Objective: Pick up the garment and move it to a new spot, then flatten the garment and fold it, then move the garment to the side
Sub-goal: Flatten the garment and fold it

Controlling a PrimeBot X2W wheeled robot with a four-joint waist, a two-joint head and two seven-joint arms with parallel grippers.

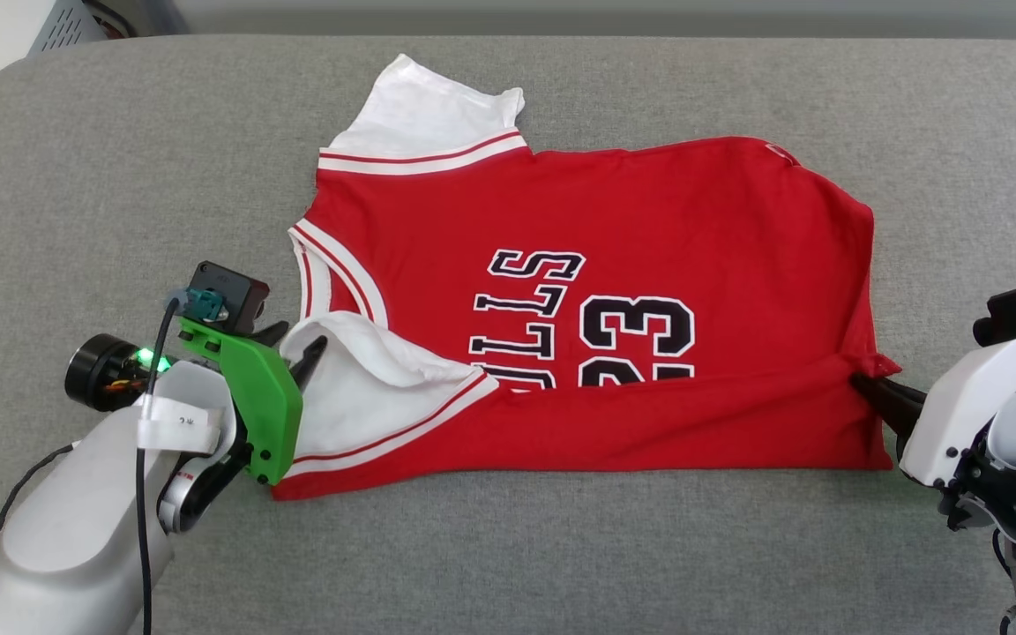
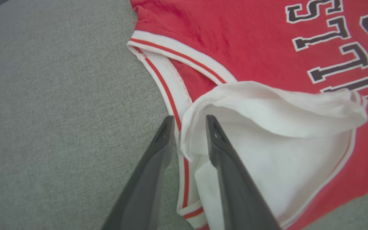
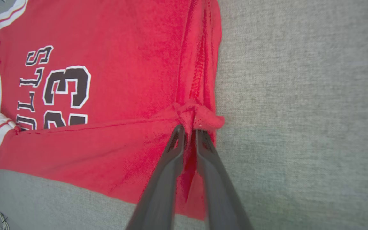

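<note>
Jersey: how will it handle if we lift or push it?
Likely floppy: the jersey lies folded over itself, bunched at the right hand. Probably light, thin cloth. Pushed, it may wrinkle, not slide: the white sleeve is rumpled.

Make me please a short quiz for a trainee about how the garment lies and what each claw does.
1. True or false: the near edge of the garment is folded over the lower part of the number 23.
2. What lies between the fingers of the left claw? A: the white sleeve. B: a towel. C: nothing.
3. Which part of the garment does the right claw pinch?
Key: 1 true; 2 A; 3 the bunched red hem.
</note>
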